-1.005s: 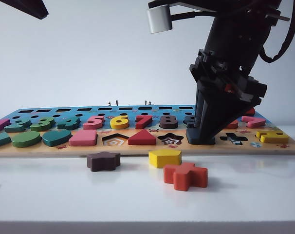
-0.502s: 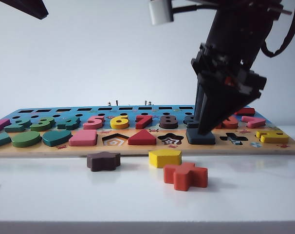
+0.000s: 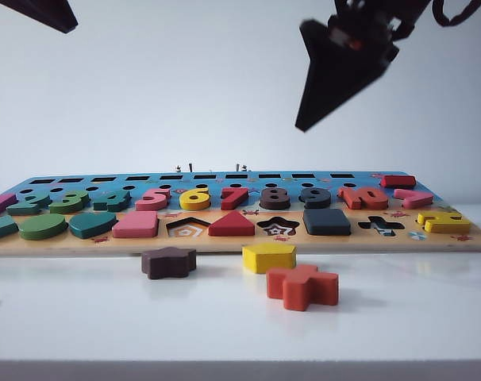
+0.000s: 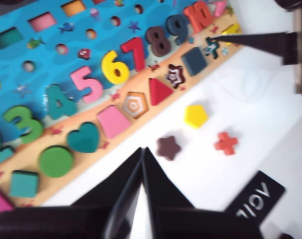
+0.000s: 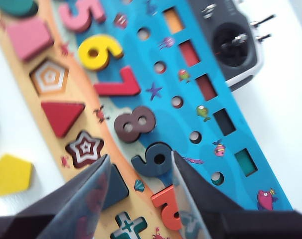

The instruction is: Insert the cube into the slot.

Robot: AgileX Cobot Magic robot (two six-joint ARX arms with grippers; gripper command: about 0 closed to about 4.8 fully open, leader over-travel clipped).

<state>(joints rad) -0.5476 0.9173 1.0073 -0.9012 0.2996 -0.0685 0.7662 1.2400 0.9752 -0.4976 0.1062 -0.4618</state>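
Observation:
The cube [image 3: 326, 221], a flat dark charcoal-blue square, lies seated in the slot of the tan puzzle board [image 3: 240, 242], between the star and cross cut-outs. It covers the slot's bottom. My right gripper [image 3: 304, 119] hangs high above the board, open and empty. In the right wrist view its fingers [image 5: 139, 162] straddle the blue 9, with the cube [image 5: 115, 186] partly behind one finger. My left gripper [image 4: 142, 149] is shut on nothing, over the white table before the board. The cube [image 4: 194, 60] shows far off in that view.
Loose on the table in front of the board lie a dark brown star [image 3: 168, 261], a yellow block [image 3: 269, 256] and an orange-red cross [image 3: 302, 286]. Pentagon [image 3: 187, 228], star [image 3: 278, 226] and cross [image 3: 381, 225] cut-outs stand unfilled. A remote controller [image 5: 233, 45] lies behind the board.
My right gripper has lifted off the cube and risen well above the board, its wrist rolling. The cube stays in the slot. The left gripper has not moved.

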